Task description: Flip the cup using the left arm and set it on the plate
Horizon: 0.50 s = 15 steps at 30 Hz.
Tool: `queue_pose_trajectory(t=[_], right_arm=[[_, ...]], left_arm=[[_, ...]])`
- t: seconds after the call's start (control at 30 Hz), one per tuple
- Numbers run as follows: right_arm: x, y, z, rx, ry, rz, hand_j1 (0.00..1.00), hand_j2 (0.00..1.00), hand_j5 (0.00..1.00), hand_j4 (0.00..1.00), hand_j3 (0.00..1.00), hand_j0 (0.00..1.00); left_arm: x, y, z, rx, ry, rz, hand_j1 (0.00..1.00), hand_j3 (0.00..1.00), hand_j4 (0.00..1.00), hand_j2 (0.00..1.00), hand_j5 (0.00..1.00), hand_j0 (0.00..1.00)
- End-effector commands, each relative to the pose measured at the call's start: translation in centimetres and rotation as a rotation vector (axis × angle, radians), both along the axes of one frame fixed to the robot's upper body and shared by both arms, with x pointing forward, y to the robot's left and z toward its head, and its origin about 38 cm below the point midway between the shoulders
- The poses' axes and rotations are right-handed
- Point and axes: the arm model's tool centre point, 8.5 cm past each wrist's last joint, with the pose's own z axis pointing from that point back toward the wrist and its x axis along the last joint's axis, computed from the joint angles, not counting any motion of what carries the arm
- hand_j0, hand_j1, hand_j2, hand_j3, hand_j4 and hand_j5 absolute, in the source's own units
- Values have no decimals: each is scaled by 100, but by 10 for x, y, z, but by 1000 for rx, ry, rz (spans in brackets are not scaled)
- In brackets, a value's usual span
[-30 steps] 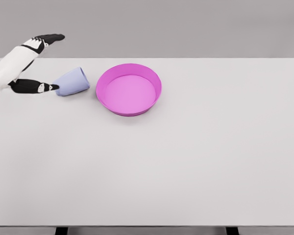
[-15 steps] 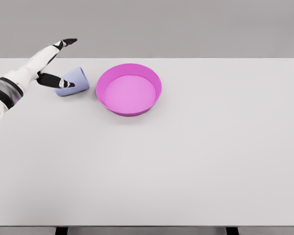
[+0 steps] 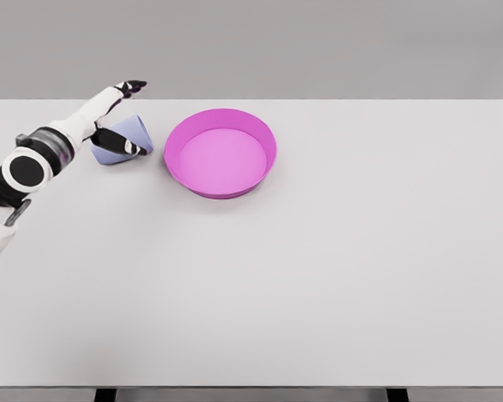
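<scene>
On the table, the cup lies on its side at the far left, just left of the plate. My left robot hand is at the cup, one finger across its front, another reaching behind it.
</scene>
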Motion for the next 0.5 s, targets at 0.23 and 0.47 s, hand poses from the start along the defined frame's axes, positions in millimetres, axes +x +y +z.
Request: queue_pose_trajectory(t=[0.23, 0.47], right_arm=[[0, 0, 0, 0, 0, 0, 100, 100, 100, 100, 100, 100], [0, 0, 0, 0, 0, 0, 100, 100, 100, 100, 100, 100]], left_arm=[[6, -4, -15, 76, 53, 15, 100, 100, 100, 100, 100, 100], [15, 2, -19, 137, 62, 69, 100, 100, 100, 100, 100, 100]])
